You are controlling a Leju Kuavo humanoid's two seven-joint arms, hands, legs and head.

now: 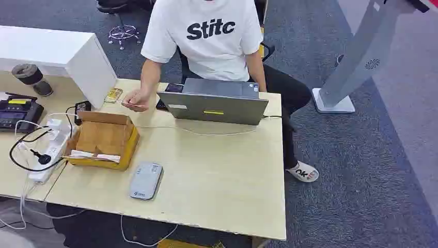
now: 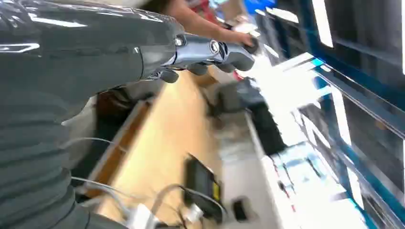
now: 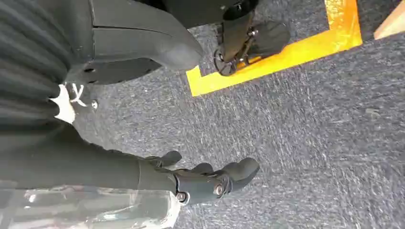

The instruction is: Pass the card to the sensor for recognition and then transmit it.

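A person's hand holds the card just above the table, upper left of centre in the head view. The grey sensor lies lower left, near the cardboard box. Left robot hand and right robot hand both grasp nothing, fingers loosely spread

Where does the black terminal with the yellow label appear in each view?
Head view: black terminal at the picture's left edge.
Left wrist view: blurred, lying on the table, yellow label showing.
Right wrist view: not in it.
Shared landmark: the pale wooden table.
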